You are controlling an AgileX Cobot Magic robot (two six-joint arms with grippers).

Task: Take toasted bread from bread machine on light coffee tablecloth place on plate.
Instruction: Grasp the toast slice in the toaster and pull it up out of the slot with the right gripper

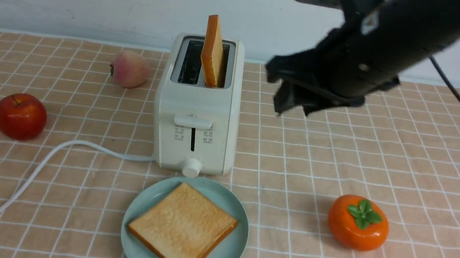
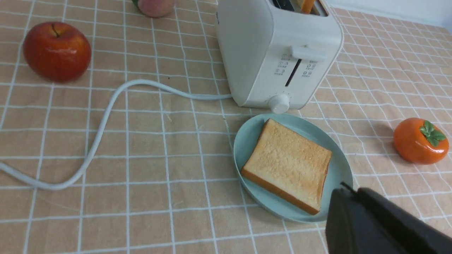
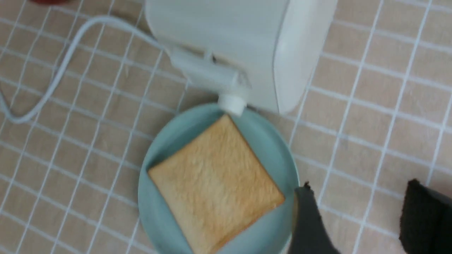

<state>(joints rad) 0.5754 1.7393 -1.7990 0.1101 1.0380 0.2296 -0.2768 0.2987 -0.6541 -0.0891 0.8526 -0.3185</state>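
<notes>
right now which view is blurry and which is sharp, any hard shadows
front view: tablecloth sharp and evenly lit, only the right gripper is smeared; left wrist view: crisp, soft shadow beside the persimmon; right wrist view: blurry all over, bread machine and toast look fuzzy

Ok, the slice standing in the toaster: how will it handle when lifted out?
The slice stands tall out of the toaster slot without sagging, so probably stiff. It is thin, so likely light. Pushed sideways, it may just tilt in the slot.
</notes>
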